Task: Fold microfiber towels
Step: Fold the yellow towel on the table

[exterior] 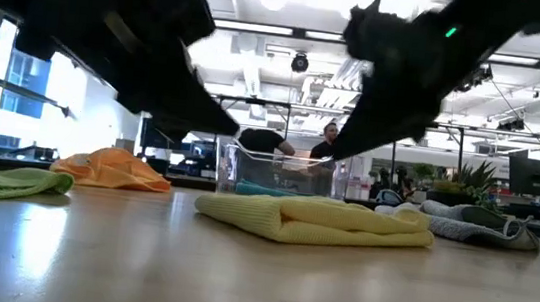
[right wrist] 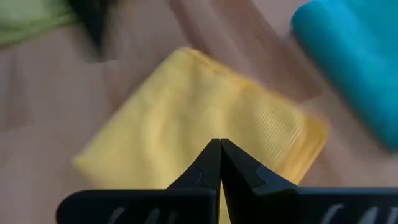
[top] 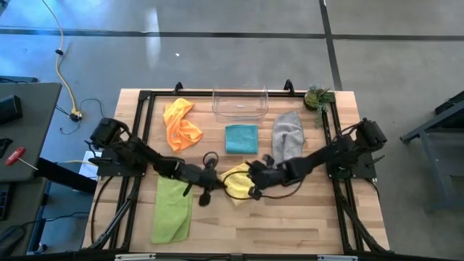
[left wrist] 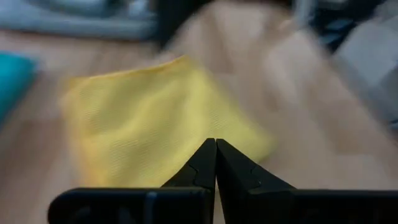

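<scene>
Currently | folded yellow microfiber towel (top: 238, 180) at frame centre, high view | left gripper (top: 205, 196) and right gripper (top: 253, 190) both pinched together, empty, flanking it | risk: closed tips dragging cloth, undoing fold

The folded yellow microfiber cloth (right wrist: 205, 118) showed a fine, ribbed weave, soft and matt. The pale wooden butcher-block table (top: 290, 217) looked smooth, with a faint sheen. The clear plastic bin (top: 240, 104) was glossy and see-through. The crumpled orange cloth (top: 181, 125) looked plush and dull.
</scene>
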`<move>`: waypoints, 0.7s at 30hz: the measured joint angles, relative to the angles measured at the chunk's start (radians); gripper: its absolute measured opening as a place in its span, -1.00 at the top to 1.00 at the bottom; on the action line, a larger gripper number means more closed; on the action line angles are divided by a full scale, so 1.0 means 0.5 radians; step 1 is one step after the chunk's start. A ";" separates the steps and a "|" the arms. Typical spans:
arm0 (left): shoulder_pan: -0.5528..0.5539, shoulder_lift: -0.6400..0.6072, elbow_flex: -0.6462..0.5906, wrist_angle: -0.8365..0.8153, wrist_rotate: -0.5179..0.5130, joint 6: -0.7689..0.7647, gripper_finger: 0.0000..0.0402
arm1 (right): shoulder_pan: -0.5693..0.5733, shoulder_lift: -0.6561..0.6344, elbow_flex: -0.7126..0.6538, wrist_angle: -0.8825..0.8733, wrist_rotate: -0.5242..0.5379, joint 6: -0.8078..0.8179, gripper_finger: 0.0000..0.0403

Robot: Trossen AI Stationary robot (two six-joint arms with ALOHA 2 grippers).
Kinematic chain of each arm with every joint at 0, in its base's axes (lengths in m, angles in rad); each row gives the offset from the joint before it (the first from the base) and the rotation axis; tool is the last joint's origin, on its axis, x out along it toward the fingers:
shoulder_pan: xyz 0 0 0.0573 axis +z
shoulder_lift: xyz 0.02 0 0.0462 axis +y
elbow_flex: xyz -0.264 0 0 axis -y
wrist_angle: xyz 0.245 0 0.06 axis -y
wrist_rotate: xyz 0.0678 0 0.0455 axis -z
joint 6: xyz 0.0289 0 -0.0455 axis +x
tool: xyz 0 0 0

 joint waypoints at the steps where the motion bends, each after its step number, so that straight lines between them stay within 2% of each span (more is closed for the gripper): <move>1: -0.037 0.034 0.004 0.073 -0.007 -0.013 1.00 | -0.045 0.024 0.000 0.025 -0.046 -0.108 1.00; 5: -0.168 0.174 0.131 0.164 -0.202 -0.014 1.00 | -0.198 0.097 0.000 0.292 -0.411 -0.588 1.00; 8: -0.207 0.300 0.246 0.157 -0.278 -0.043 1.00 | -0.289 0.161 0.001 0.359 -0.589 -0.746 1.00; 14: -0.231 0.510 0.390 0.150 -0.337 -0.128 1.00 | -0.417 0.222 -0.002 0.338 -0.633 -0.855 1.00; 21: -0.230 0.606 0.374 0.053 -0.328 -0.201 1.00 | -0.568 0.271 -0.002 0.236 -0.721 -0.836 1.00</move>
